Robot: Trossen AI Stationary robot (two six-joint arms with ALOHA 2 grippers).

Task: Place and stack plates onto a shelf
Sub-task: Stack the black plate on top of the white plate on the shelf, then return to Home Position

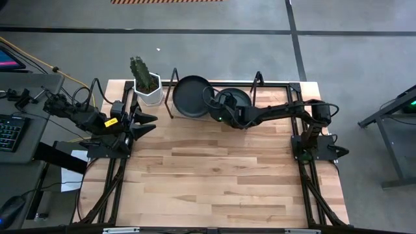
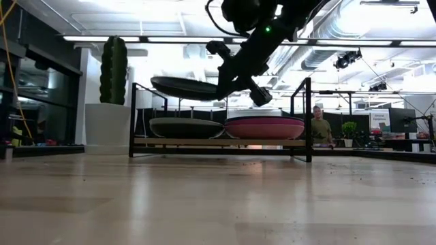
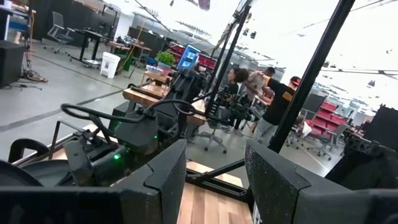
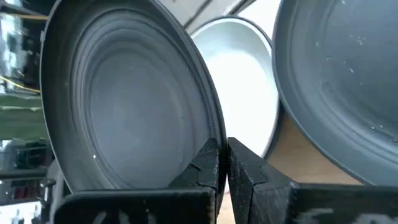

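Note:
My right gripper (image 1: 213, 106) is shut on a dark, nearly black plate (image 1: 192, 96), which hovers above the left half of the shelf (image 2: 218, 142). In the low view that plate (image 2: 182, 87) is clear of a plate (image 2: 185, 128) lying on the shelf board below it. The right wrist view shows this lower plate (image 4: 244, 74) to be pale mint-white. On the shelf's right half stands a stack with a magenta plate (image 2: 264, 127) and a dark plate (image 4: 339, 81) on top. My left gripper (image 1: 147, 123) is open and waits near the table's left edge. My right gripper pinches the dark plate's rim (image 4: 214, 134) between its two fingers, at the plate's right edge (image 1: 208, 105). The fingers (image 2: 238, 76) come from the table's right, slanting down. The plate is lifted clear and nearly level above the plate on the shelf.
A cactus in a white pot (image 1: 146, 84) stands just left of the shelf at the far edge. The shelf's black upright ends (image 2: 133, 119) (image 2: 308, 119) rise on both sides of the stacks. Bare wooden tabletop (image 1: 221, 175) lies toward the near edge. People (image 3: 277, 102) stand in the room behind.

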